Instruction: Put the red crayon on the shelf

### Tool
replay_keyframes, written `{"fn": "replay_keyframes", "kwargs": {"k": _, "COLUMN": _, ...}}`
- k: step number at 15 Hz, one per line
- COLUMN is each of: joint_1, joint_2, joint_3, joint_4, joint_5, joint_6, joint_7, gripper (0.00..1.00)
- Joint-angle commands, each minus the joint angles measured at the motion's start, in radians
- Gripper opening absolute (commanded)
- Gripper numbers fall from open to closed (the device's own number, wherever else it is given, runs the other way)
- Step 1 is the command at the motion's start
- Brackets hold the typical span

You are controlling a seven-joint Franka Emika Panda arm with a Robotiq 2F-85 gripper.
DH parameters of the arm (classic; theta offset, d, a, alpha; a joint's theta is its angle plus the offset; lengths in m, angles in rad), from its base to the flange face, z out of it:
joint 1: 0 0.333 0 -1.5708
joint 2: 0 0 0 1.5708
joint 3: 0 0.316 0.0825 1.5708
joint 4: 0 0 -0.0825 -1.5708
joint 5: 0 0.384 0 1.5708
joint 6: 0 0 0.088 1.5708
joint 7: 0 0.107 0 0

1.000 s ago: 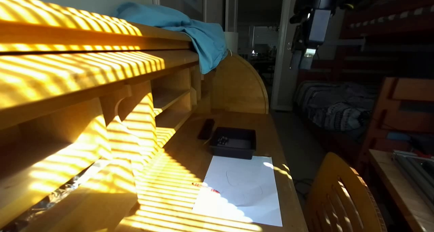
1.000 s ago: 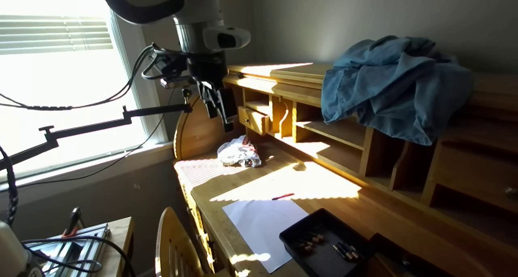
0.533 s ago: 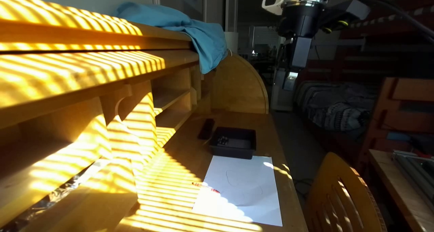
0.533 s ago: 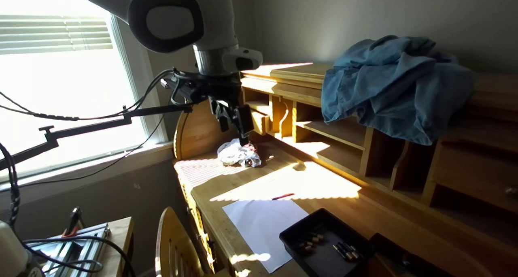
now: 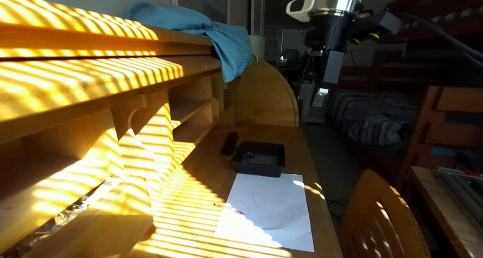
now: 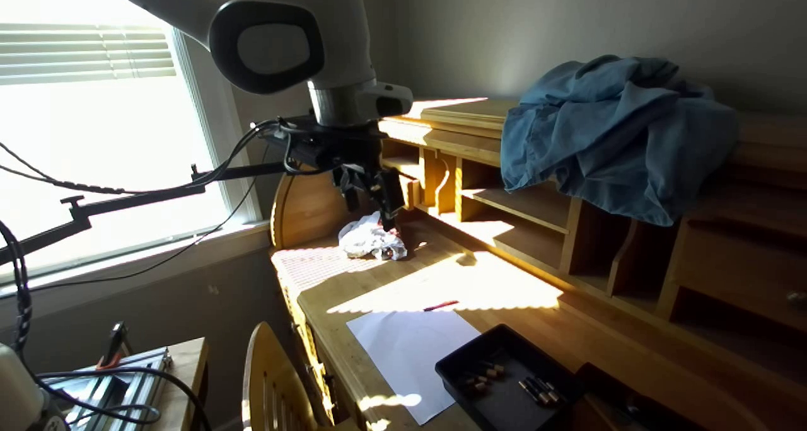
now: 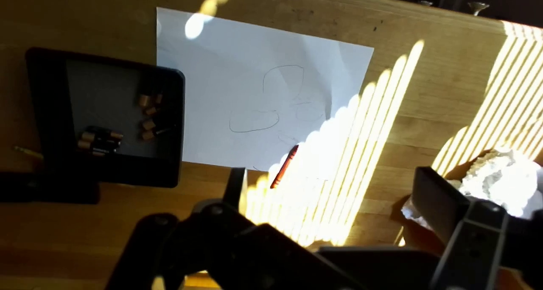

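Three steps, I judged, were left: grasping, lifting, and setting down on the shelf (image 6: 529, 205). The red crayon (image 7: 284, 167) lay across the edge of the paper (image 7: 216, 90), partly on the desk (image 7: 404, 139); the gripper (image 7: 333, 188) (spread wide, holding nothing) hung above, well apart.

A: Item one?
B: Red crayon (image 7: 284, 167), slender; it is lying flat, slanting across the edge of a white paper sheet (image 7: 242, 90). One end is resting on the sheet, the other is reaching past it over the tabletop (image 7: 449, 90).
A: Item two?
B: Shelf (image 5: 160, 128), light-yellow wood; horizontal boards and upright dividers are forming cubbies. It is standing along the tabletop; in an exterior view, its surfaces are showing bright stripes.
A: Item one to item two?
B: Lying apart.
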Motion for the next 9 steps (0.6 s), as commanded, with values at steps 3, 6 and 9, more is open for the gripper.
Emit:
{"fn": "replay_keyframes", "kwargs": {"k": 3, "joint_1": 0.007, "joint_2": 0.121, "joint_3": -0.004, "joint_4": 0.009, "joint_5": 0.017, "joint_6": 0.148, "joint_7": -0.099, "gripper": 1.0}}
{"fn": "replay_keyframes", "kwargs": {"k": 6, "joint_1": -0.008, "joint_2": 0.197, "joint_3": 0.009, "joint_4": 0.028, "joint_5": 0.008, "joint_6": 0.167, "joint_7": -0.011, "gripper": 1.0}}
{"fn": "replay_keyframes", "kwargs": {"k": 9, "joint_1": -0.01, "joint_2": 0.252, "joint_3": 0.017, "joint_4": 0.034, "joint_5": 0.043, "joint_6": 0.202, "joint_7": 0.045, "gripper": 1.0}}
